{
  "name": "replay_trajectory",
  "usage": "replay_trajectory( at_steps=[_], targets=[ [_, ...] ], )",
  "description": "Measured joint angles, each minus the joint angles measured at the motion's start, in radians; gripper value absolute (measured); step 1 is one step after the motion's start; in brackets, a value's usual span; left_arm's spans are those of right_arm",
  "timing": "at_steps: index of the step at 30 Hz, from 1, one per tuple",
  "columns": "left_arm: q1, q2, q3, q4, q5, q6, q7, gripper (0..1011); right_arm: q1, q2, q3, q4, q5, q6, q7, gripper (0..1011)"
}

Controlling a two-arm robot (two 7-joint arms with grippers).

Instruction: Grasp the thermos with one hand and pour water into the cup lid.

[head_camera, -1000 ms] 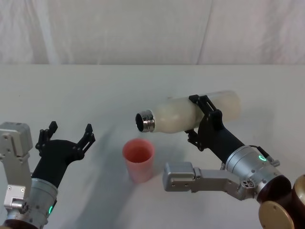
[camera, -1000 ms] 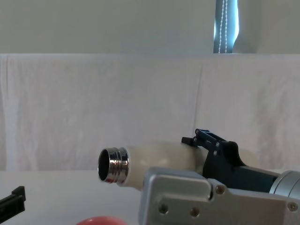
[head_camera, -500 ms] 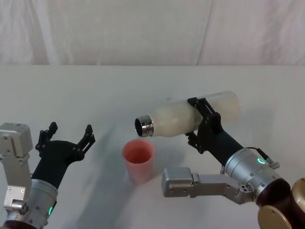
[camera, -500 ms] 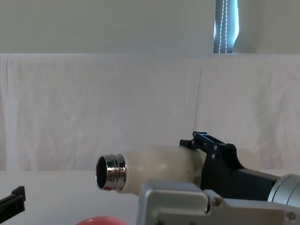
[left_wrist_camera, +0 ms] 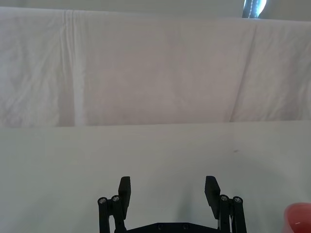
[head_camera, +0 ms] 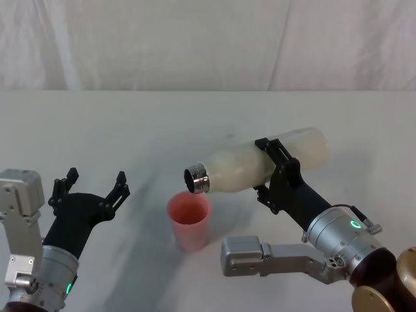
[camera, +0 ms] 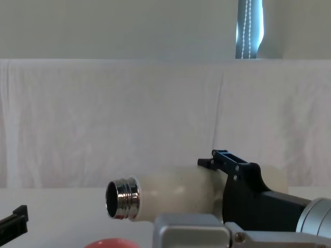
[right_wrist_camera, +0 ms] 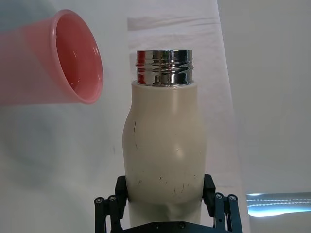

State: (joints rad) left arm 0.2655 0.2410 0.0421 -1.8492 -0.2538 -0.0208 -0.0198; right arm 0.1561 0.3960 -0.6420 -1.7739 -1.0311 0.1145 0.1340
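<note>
We see the cream-white thermos (head_camera: 260,162) with faint dark scuffs, lying nearly level in the air, its chrome neck tipped slightly down just above the pink cup lid (head_camera: 189,219), which stands upright on the white table (head_camera: 130,130). Open tabletop lies all around. Our right gripper (head_camera: 273,174) clamps the thermos around its middle. Our left gripper (head_camera: 91,185) hovers low at left, fingers spread and holding nothing.
</note>
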Motion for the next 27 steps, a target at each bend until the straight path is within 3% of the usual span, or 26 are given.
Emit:
replay_trajectory(
  at_steps=[27],
  targets=[
    [0.000, 0.000, 0.000, 0.000, 0.000, 0.000, 0.000, 1001, 0.009, 0.017, -0.012, 0.004, -0.040, 0.001, -0.011, 951]
  ],
)
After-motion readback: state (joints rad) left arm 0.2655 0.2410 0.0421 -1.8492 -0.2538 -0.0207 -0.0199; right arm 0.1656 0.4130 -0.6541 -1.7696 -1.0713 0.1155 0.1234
